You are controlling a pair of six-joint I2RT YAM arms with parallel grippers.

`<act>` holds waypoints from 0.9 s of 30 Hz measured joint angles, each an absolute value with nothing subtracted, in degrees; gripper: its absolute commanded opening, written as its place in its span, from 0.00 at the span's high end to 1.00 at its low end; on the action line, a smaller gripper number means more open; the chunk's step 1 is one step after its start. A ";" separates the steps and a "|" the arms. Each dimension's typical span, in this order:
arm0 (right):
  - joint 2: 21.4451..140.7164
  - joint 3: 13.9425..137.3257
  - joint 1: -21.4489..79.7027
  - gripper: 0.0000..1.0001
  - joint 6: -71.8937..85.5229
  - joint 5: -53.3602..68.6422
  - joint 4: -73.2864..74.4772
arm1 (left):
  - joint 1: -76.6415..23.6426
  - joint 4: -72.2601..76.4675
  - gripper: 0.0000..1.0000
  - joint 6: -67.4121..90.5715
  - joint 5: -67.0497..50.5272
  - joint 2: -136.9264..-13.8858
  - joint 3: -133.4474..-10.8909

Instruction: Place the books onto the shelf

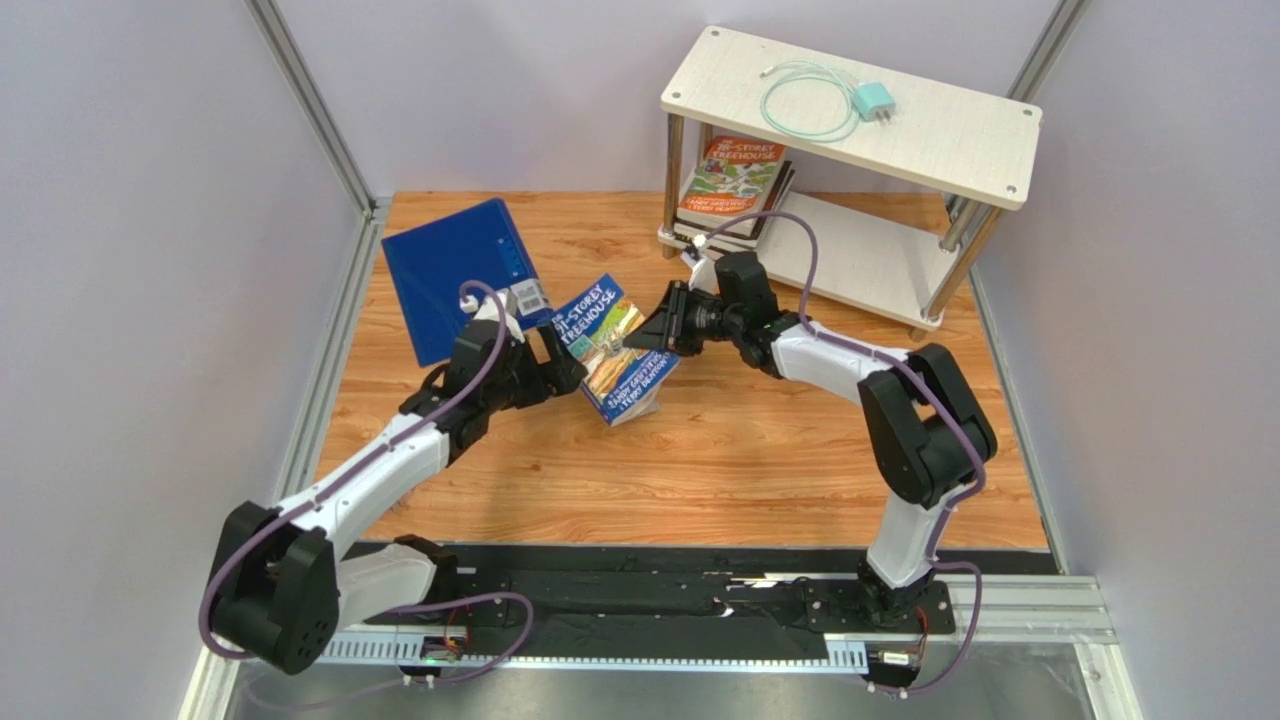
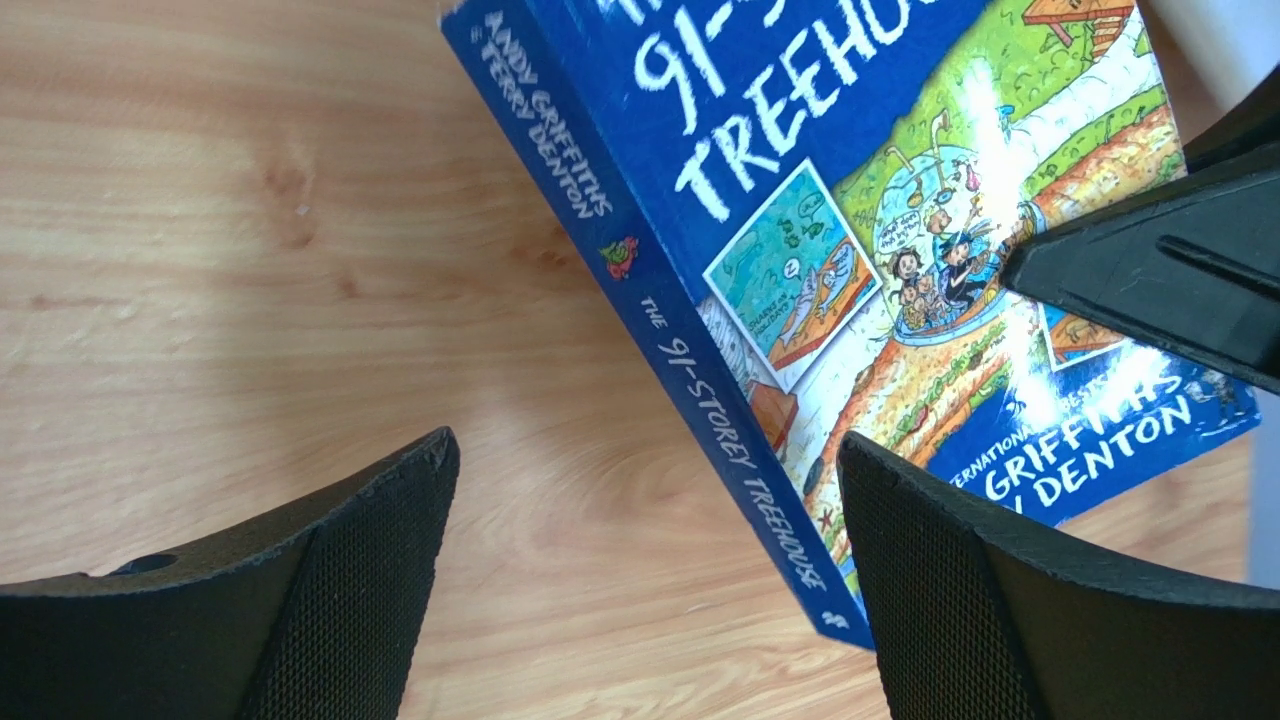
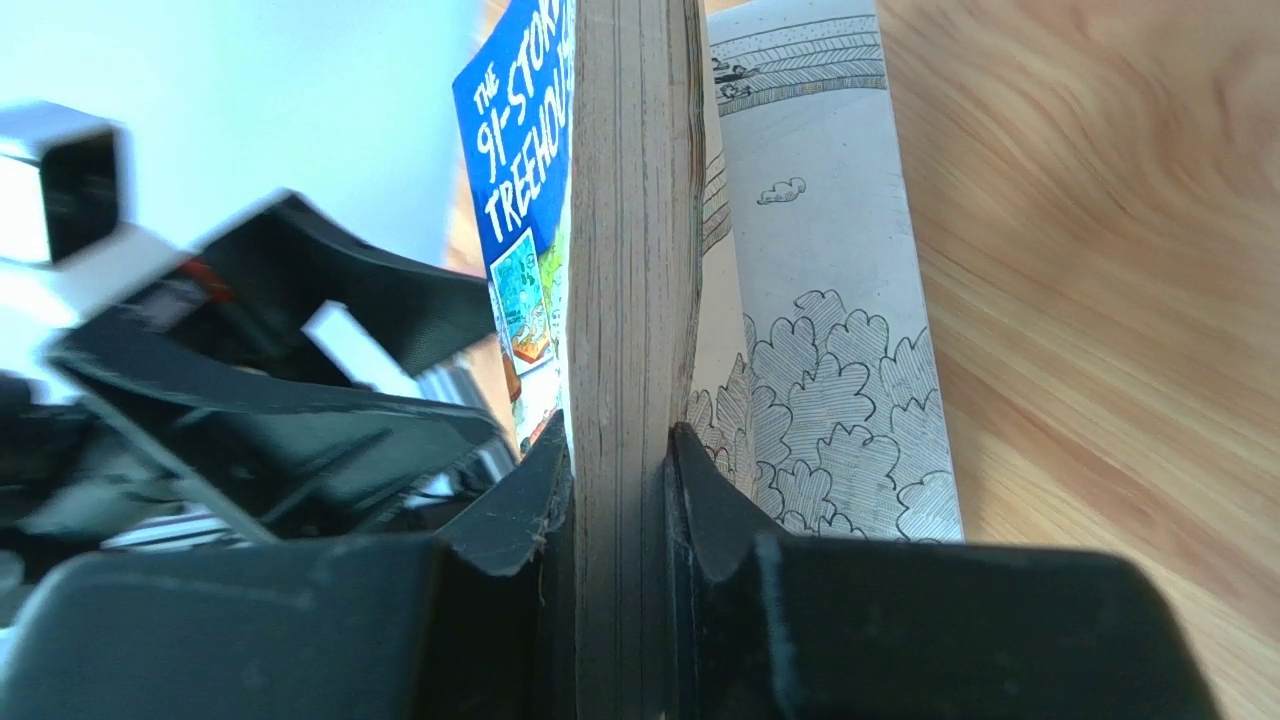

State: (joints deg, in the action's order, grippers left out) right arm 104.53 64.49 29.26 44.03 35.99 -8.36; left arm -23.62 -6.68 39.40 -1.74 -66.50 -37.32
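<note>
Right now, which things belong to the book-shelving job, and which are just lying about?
Job: blue 91-Storey Treehouse book; book stack on the lower tier, orange Treehouse cover on top; two-tier shelf.
Lying about: blue folder; charger with cable on the shelf's top board.

Wooden table point(image 1: 721, 465) bears blue folder point(image 1: 451, 278) and shelf point(image 1: 962, 138).

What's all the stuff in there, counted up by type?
Books with covers showing: 2, the blue Treehouse book and the orange Treehouse book atop a stack I can't count
Blue folder: 1
Charger with cable: 1
Shelf: 1
Total: 5
</note>
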 measured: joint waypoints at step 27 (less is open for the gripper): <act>92.92 53.78 33.50 0.00 48.64 30.46 -15.70 | -24.97 14.83 1.00 46.89 -5.32 -60.27 -30.98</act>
